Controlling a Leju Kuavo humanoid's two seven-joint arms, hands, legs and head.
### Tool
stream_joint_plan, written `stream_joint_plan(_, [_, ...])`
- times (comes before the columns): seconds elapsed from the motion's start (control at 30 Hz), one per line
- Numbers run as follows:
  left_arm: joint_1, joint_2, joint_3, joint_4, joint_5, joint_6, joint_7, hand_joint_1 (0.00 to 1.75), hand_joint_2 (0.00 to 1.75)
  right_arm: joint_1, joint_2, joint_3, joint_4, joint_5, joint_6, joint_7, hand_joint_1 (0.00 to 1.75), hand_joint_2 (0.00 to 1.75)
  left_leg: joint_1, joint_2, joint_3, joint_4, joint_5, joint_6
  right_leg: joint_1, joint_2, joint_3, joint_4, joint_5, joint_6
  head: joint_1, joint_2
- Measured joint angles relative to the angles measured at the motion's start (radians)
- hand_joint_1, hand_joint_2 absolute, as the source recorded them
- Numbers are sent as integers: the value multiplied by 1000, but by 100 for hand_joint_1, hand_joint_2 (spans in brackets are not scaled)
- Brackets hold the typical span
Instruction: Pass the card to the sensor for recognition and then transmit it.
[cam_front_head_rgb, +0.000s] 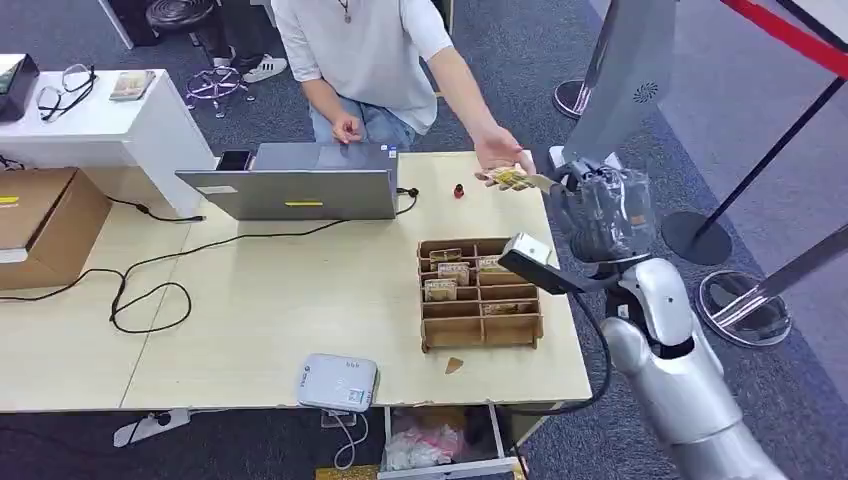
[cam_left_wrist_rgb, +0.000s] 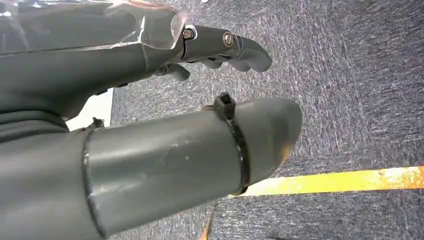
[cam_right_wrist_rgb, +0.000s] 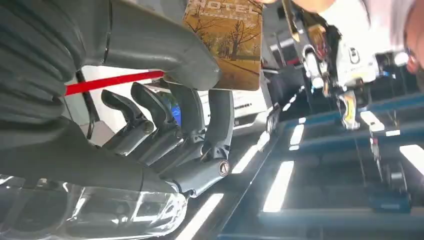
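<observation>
Brown-and-gold hotel card (cam_right_wrist_rgb: 227, 42), pinched between the thumb and the dark fingers (cam_right_wrist_rgb: 192, 107) of the right hand (cam_front_head_rgb: 597, 215); in the right wrist view the thumb lies across the card's face, so the hand holds it at one end only. The hand is raised past the far right corner of the wooden table (cam_front_head_rgb: 300, 300). A person's hand (cam_front_head_rgb: 497, 150) reaches in from beyond the table and meets the card's free end, just ahead of the robot's fingertips; whether it already grips the card cannot be told. Below and nearer than the right hand stands the compartmented cardboard card tray (cam_front_head_rgb: 481, 295); well off toward the robot's left lies the white card reader (cam_front_head_rgb: 338, 382) at the near table edge. The left hand (cam_left_wrist_rgb: 220, 45) hangs over grey carpet, fingers slightly curled, holding nothing. Likely risk: releasing before the person has a firm hold would drop the card onto the table or floor; holding on too long could bend it.
</observation>
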Motion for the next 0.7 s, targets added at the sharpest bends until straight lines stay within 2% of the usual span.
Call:
stream_joint_plan(0.2, [-3,0,0,0,-7,0,8,0,0,-101,103,41,138,38,-50,-3,175,175,0,0,0,0,0,0,0,0,0,1,0,0,0,0])
stream_joint_plan(0.47, [-4,0,0,0,0,6,22,0,0,-206,228,102,334,64,-51,-7,175,175,0,0,0,0,1,-1,0,0,0,1,0,0,0,0])
stream_joint_plan(0.63, [-3,0,0,0,7,9,32,0,0,-258,282,127,450,61,-62,-21,175,175,0,0,0,0,1,-1,0,0,0,1,0,0,0,0])
stream_joint_plan(0.67, [-3,0,0,0,9,10,32,0,0,-266,290,129,472,59,-64,-21,113,175,0,-1,0,0,1,-1,0,0,0,1,0,0,0,0])
stream_joint_plan(0.7, [-3,0,0,0,10,10,32,0,0,-275,298,132,495,58,-64,-21,0,175,0,-1,0,0,1,-1,0,0,0,1,0,0,0,0])
